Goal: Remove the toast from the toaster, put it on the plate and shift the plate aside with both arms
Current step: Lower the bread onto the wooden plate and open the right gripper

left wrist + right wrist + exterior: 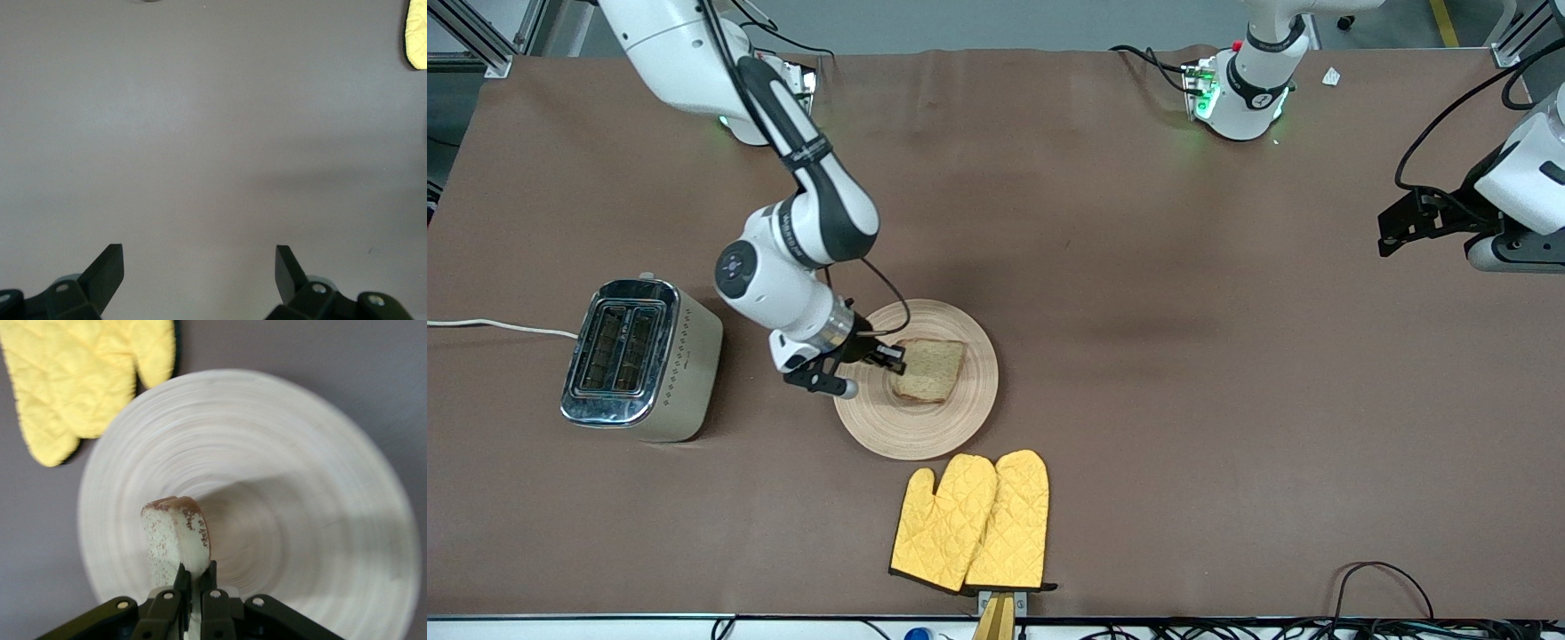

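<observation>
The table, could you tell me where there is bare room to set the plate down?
Bare brown table runs from the plate toward the left arm's end, under the open left gripper. It is crowded around the plate: toaster, oven mitts, and the right gripper shut on the toast above it.

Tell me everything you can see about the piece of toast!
The toast is one squarish slice of speckled brown bread with a darker crust. The right gripper is pinching one edge of it between its fingers, over the round light-wood plate. In the right wrist view the slice sticks out from the fingers above the plate's middle. Whether it already touches the plate cannot be told.
</observation>
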